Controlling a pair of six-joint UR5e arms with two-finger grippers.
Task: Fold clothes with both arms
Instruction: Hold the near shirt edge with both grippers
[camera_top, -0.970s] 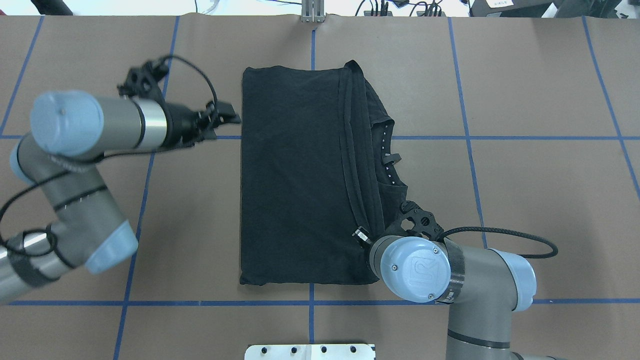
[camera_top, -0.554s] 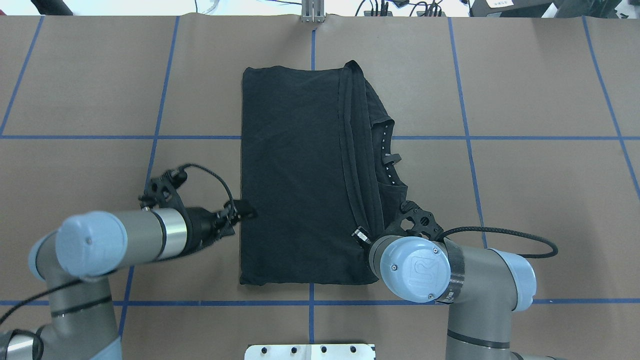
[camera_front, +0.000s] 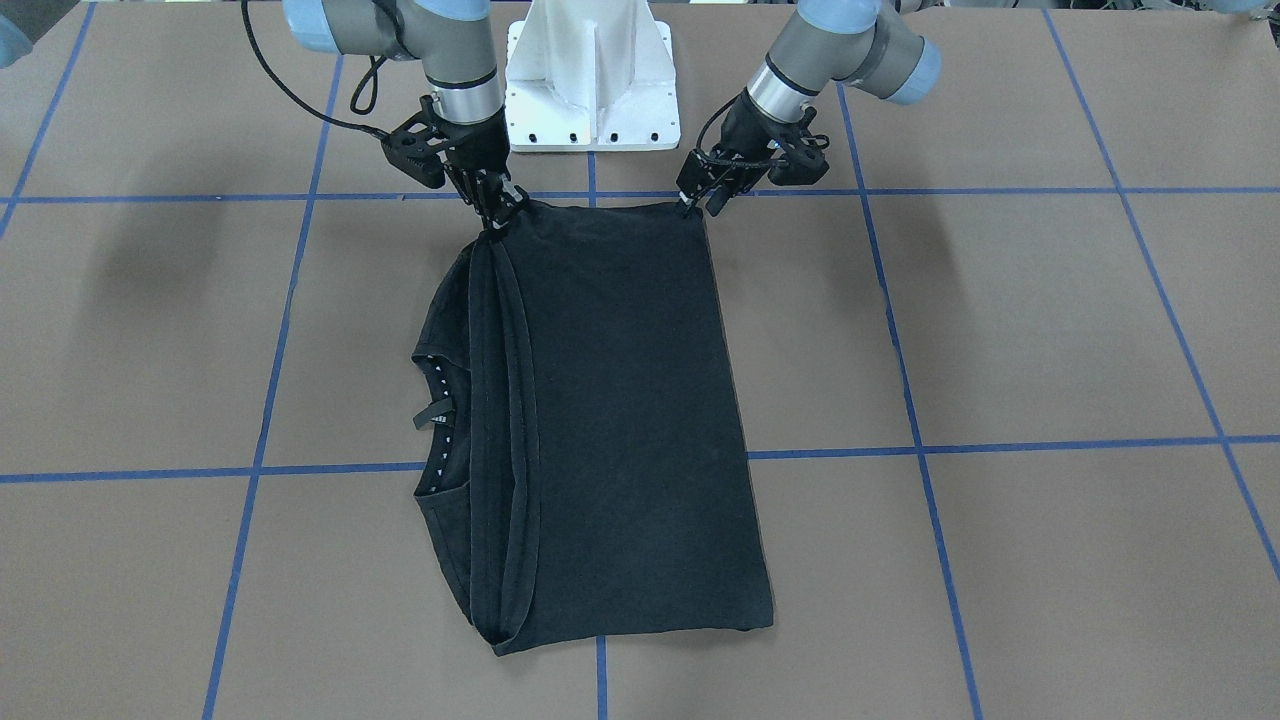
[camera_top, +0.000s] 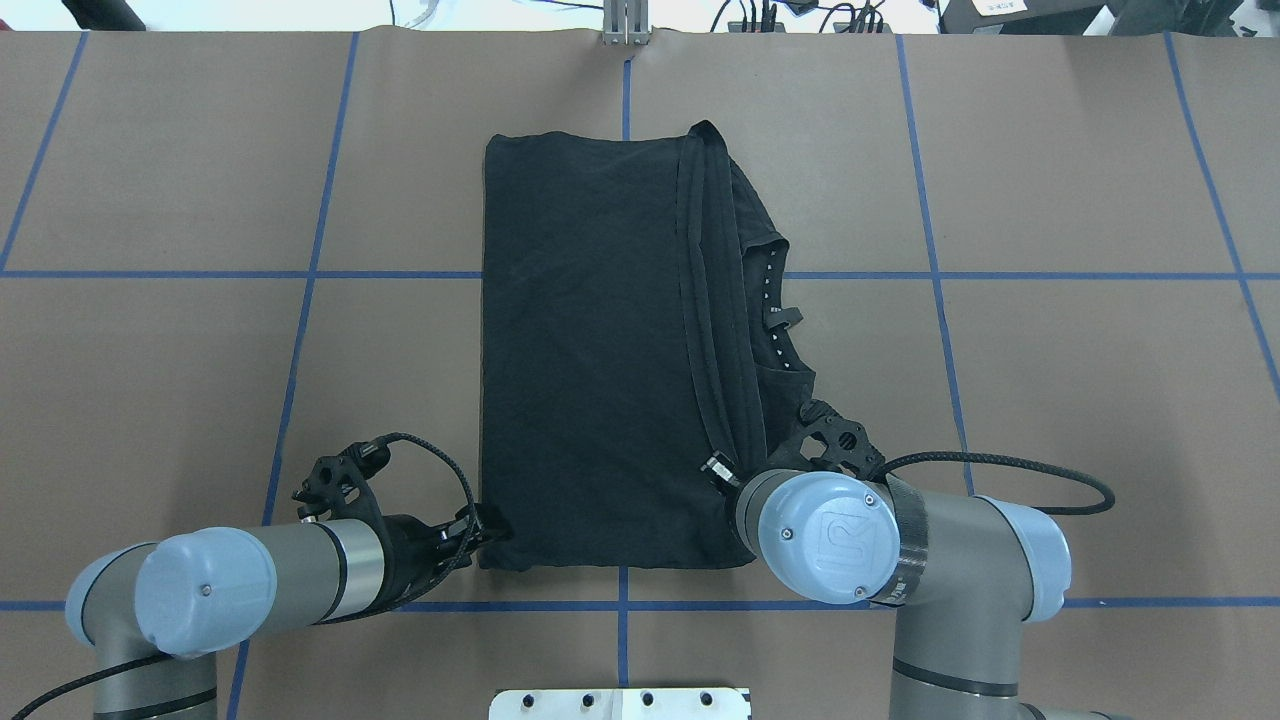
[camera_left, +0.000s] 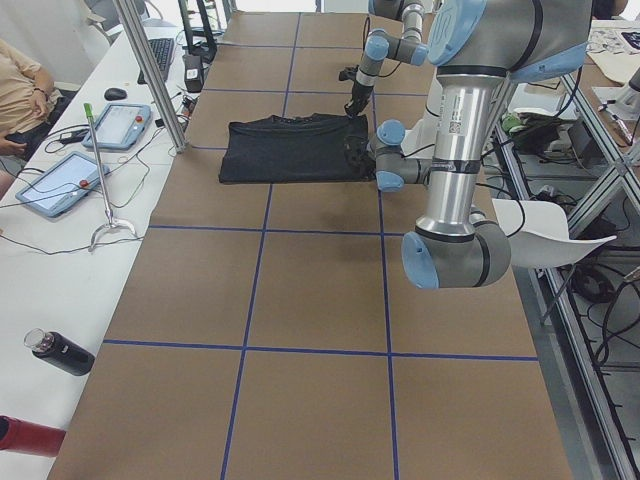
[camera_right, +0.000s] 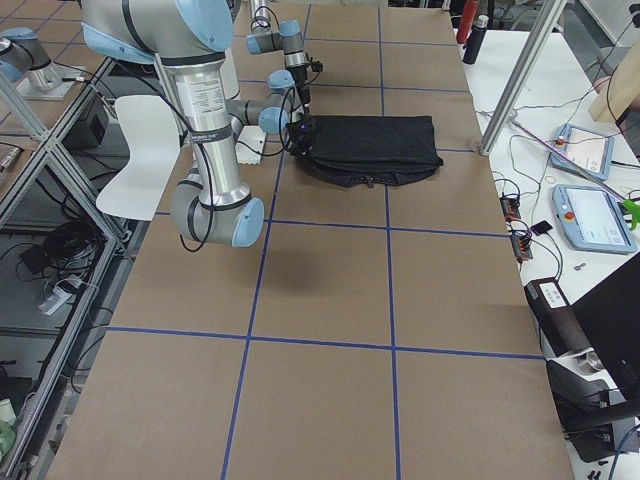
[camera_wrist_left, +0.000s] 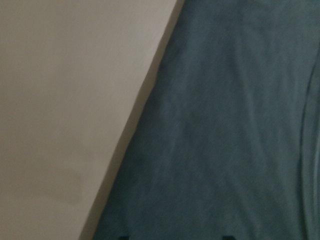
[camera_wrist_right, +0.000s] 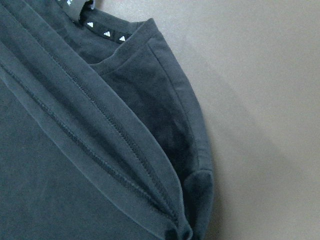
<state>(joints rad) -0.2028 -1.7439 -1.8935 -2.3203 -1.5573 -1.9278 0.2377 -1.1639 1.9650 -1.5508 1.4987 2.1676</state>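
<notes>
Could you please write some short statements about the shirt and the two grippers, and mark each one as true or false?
1. The T-shirt lies folded on the table. True.
2. The left gripper and the right gripper are both at the shirt's edge nearest the white base. True.
3. The white-dotted collar shows on the robot's left side of the shirt. False: it shows on the robot's right side.
4. A chest logo is visible on top. False: only plain black fabric shows.
</notes>
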